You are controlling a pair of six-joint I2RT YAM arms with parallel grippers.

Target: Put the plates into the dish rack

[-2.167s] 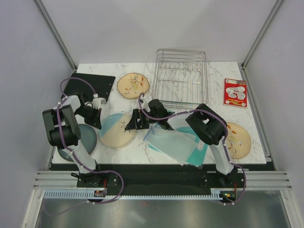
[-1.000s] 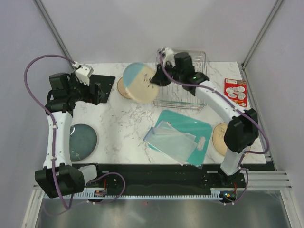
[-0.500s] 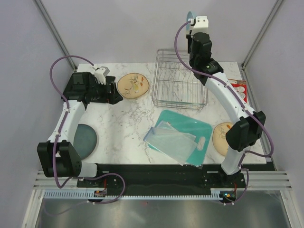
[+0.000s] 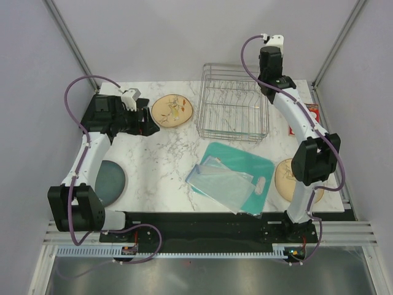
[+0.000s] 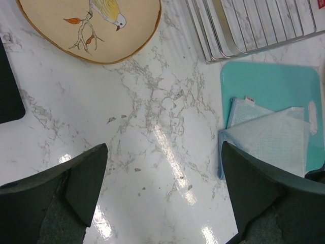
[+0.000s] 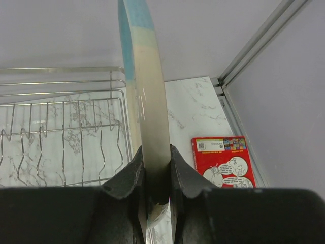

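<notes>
My right gripper (image 6: pixel 156 152) is shut on the lower rim of the cream-and-light-blue plate (image 6: pixel 147 96), which stands upright and edge-on above the right end of the dish rack (image 6: pixel 61 127). From above, that gripper (image 4: pixel 270 61) hangs over the silver wire rack (image 4: pixel 233 101) at its far right corner. My left gripper (image 5: pixel 163 147) is open over bare marble, just short of a tan plate (image 5: pixel 96 25) with a bird and sprig. From above, the gripper (image 4: pixel 147 121) sits left of that plate (image 4: pixel 172 110). A dark grey-blue plate (image 4: pixel 112 179) lies front left. Another tan plate (image 4: pixel 284 178) lies front right, partly behind the right arm.
A teal cutting board (image 4: pixel 242 172) with a clear mesh bag (image 4: pixel 218 184) on it lies in front of the rack. The red-and-white card (image 6: pixel 223 160) lies right of the rack near the table edge. A black mat (image 4: pixel 101 106) lies under the left arm.
The right arm has carried the cream-and-blue plate from left of the rack up and across to its far right end. The left gripper swung toward the tan plate, then held still.
</notes>
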